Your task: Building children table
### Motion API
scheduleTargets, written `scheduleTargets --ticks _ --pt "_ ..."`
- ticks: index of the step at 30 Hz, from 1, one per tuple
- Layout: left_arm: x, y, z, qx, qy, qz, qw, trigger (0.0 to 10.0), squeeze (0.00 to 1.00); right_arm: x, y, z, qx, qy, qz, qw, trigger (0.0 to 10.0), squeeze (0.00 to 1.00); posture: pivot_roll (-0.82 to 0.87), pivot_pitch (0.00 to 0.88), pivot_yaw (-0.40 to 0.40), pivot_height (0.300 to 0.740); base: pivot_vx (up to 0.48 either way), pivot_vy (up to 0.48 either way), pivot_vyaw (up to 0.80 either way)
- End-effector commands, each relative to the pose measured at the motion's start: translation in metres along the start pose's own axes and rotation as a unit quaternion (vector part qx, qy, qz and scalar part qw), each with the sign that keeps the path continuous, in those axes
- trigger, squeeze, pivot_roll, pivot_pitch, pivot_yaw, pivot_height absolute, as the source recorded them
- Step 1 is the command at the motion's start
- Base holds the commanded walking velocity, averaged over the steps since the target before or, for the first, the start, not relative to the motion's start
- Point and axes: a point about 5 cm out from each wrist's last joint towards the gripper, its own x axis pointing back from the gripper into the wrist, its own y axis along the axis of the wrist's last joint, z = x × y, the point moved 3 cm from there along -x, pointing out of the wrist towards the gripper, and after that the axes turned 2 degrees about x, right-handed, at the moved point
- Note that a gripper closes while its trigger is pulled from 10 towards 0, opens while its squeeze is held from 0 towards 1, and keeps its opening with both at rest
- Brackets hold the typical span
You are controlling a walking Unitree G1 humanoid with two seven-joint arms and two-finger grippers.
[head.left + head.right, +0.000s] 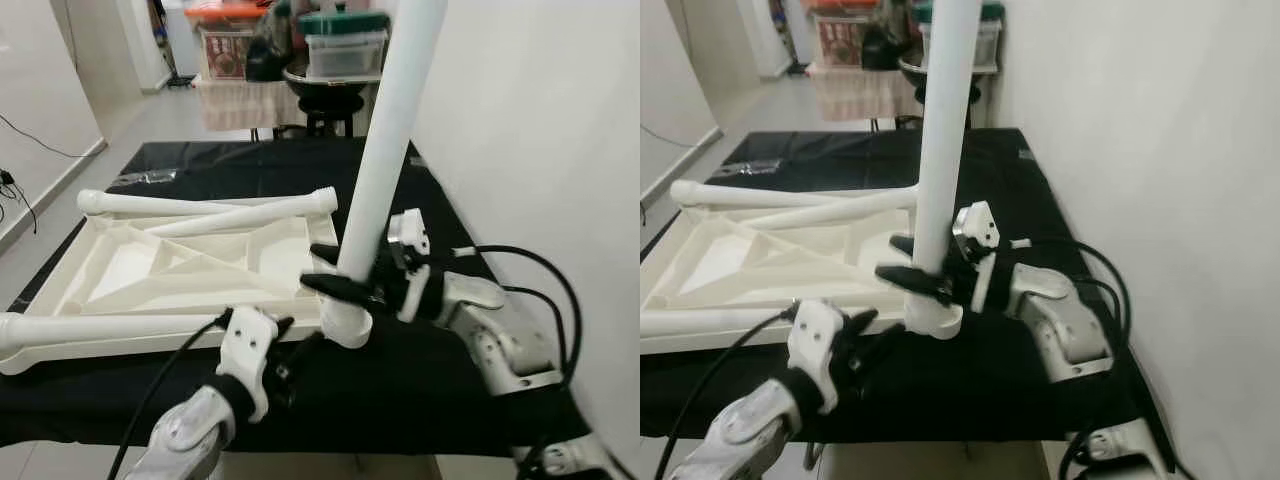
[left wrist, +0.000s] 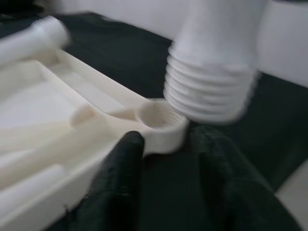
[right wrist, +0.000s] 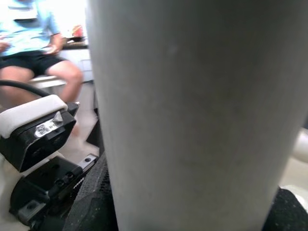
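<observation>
A white tabletop [image 1: 180, 262] is lying upside down on a table [image 1: 430, 380] draped in black cloth, its ribbed underside facing up. Two loose legs [image 1: 200, 205] are resting across its far edge, and another leg [image 1: 95, 330] is lying along its near edge.

The right gripper [image 1: 345, 270] is holding a fourth leg [image 1: 385, 150] upright, with its black fingers clamped around the shaft low down. In the left wrist view, the threaded end [image 2: 209, 91] of this leg is hanging just above the corner socket [image 2: 159, 118] of the tabletop, slightly to one side of it and not yet screwed in.

The left gripper [image 1: 295, 350] is reaching in at the near corner of the tabletop, beside the socket. Its fingers [image 2: 118, 173] are standing apart, both tips in the air above the black cloth.

At the far end of the table, a stool [image 1: 330, 105] and storage boxes [image 1: 345, 50] are standing. In the right wrist view, a seated person [image 3: 33, 53] is showing beyond the leg.
</observation>
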Motion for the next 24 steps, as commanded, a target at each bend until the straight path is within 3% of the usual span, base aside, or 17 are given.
scheduleTargets --ticks 1,4,5,8,12,18,21,24 --pt "0.001 -0.001 -0.003 -0.003 -0.010 0.008 1.000 0.0 0.00 -0.007 0.004 0.005 -0.001 0.029 -0.006 1.000 10.0 0.00 0.03 0.112 -0.002 0.740 0.000 0.000 0.00" --pt "0.008 -0.002 -0.010 -0.001 -0.022 0.015 1.000 0.0 0.00 -0.009 0.007 0.005 -0.006 0.056 -0.005 0.998 10.0 0.00 0.04 0.141 0.000 0.740 0.000 0.000 0.00" --pt "0.017 -0.002 -0.014 0.006 -0.021 0.019 1.000 0.0 0.00 -0.015 0.008 0.000 -0.009 0.072 -0.002 0.997 10.0 0.00 0.05 0.168 0.001 0.740 0.000 0.000 0.00" --pt "0.024 0.000 -0.017 0.002 -0.019 0.022 1.000 0.0 0.00 -0.022 0.006 -0.007 -0.005 0.075 0.002 0.997 10.0 0.00 0.06 0.180 -0.001 0.740 0.000 0.000 0.00" --pt "0.027 0.001 -0.018 0.001 -0.016 0.023 1.000 0.0 0.00 -0.023 0.007 -0.010 -0.006 0.073 -0.003 0.997 10.0 0.00 0.07 0.193 -0.005 0.740 0.000 0.000 0.00" --pt "0.045 0.004 -0.019 -0.006 0.012 0.033 0.999 0.0 0.00 -0.023 0.010 -0.018 0.000 0.085 -0.001 0.996 10.0 0.00 0.10 0.229 -0.013 0.740 0.000 0.000 0.00" --pt "0.045 0.004 -0.019 -0.006 0.012 0.033 0.999 0.0 0.00 -0.023 0.010 -0.018 0.000 0.085 -0.001 0.996 10.0 0.00 0.10 0.229 -0.013 0.740 0.000 0.000 0.00" --pt "0.054 0.005 -0.015 -0.017 0.044 0.037 0.998 0.0 0.00 -0.022 0.013 -0.025 0.009 0.081 -0.001 0.997 10.0 0.00 0.12 0.248 -0.017 0.740 0.000 0.000 0.00"
